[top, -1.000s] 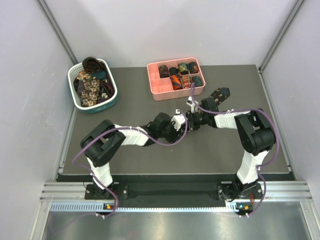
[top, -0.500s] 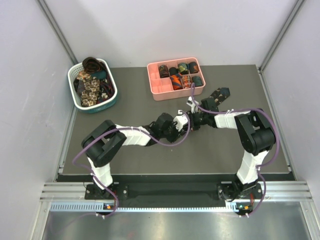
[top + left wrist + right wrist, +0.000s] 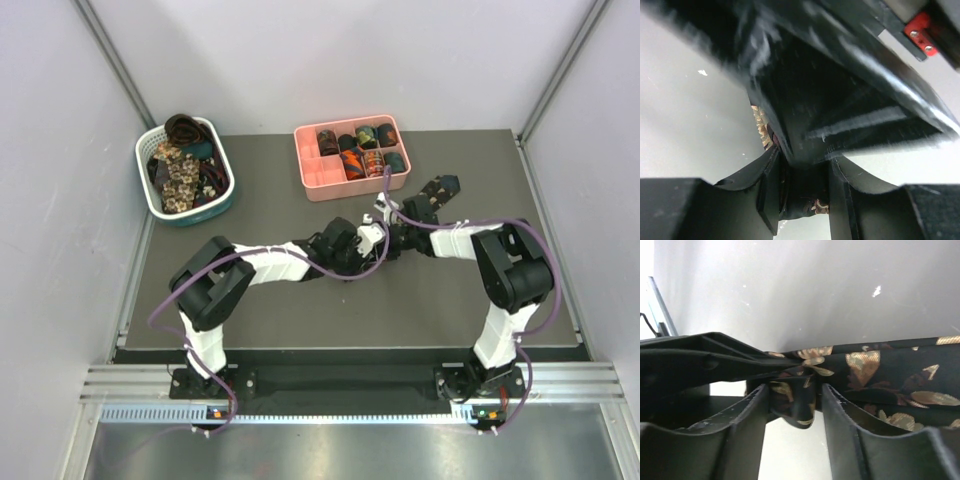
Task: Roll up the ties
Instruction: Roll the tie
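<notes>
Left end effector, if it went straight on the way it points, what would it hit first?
Beyond the tie it pinches, the left end effector would likely meet the right end effector first; it fills the left wrist view just ahead, though blur hides the gap.

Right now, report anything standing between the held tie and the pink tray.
Nothing visible on the table does. The left gripper clamps the floral tie, the right gripper is opening around it, and only bare table separates it from the pink divided tray. The right arm's purple cable arches over the tray's near edge.
</notes>
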`<act>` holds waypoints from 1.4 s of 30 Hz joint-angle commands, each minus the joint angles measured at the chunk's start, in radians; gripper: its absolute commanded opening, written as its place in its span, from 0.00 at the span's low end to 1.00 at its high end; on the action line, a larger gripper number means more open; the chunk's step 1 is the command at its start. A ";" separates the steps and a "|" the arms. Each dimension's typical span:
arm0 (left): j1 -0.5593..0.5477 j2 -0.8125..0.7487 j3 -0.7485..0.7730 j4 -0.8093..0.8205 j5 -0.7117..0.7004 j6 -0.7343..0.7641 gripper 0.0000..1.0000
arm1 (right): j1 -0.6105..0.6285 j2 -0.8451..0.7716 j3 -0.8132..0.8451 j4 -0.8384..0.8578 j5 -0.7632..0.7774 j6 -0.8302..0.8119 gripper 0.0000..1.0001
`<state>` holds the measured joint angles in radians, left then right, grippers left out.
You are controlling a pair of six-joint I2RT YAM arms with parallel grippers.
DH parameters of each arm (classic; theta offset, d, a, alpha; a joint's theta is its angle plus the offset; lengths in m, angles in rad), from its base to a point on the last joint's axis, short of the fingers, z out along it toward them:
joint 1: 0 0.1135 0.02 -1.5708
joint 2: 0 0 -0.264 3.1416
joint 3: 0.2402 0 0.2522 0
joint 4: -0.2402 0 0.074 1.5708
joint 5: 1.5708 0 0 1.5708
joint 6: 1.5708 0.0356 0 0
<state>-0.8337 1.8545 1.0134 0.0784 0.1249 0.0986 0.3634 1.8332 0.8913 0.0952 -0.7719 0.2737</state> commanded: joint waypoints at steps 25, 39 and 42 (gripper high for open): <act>-0.025 0.247 0.372 -0.810 0.044 -0.126 0.33 | 0.185 -1.034 -0.529 -0.029 0.676 0.024 0.44; -0.028 0.324 0.482 -0.940 0.062 -0.108 0.33 | 0.908 -0.571 -0.185 -0.214 1.333 -0.212 0.46; -0.031 0.347 0.508 -0.980 0.041 -0.108 0.33 | 0.945 -0.410 -0.031 -0.343 1.457 -0.251 0.49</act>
<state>-0.8394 2.1017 1.5593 -0.6277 0.1097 0.0204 1.2690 1.3258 0.7269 -0.1146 0.4465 0.1036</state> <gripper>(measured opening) 0.394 0.478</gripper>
